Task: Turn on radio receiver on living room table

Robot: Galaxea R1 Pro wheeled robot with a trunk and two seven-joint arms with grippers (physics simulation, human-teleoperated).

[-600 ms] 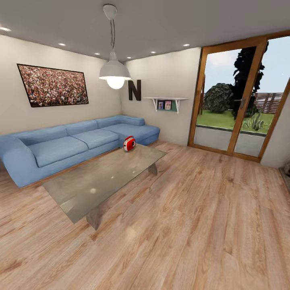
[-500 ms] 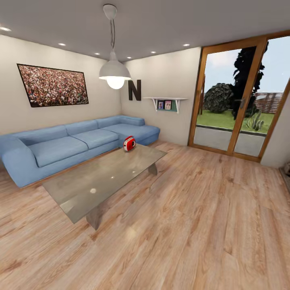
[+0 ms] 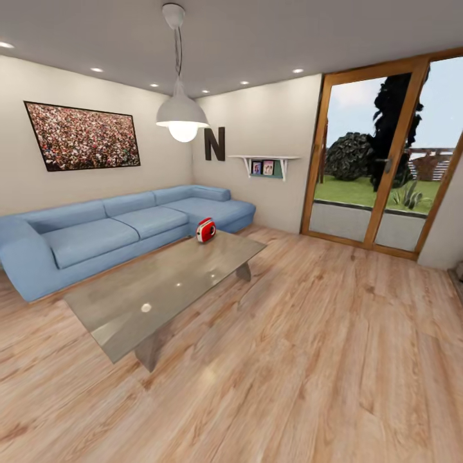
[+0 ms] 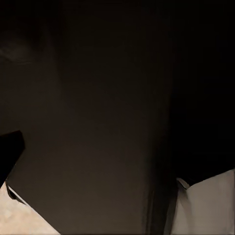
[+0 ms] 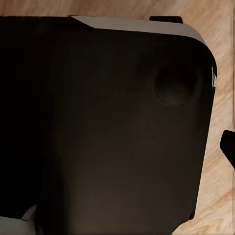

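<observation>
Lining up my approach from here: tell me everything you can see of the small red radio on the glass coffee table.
The small red rounded-corner radio receiver stands upright near the far end of the long grey translucent glass-topped coffee table, on the side towards the blue sectional sofa. It has a white side band and a round dark dial on the face turned this way. It rests only on the tabletop. It is too small in the head view to tell whether it is switched on.
</observation>
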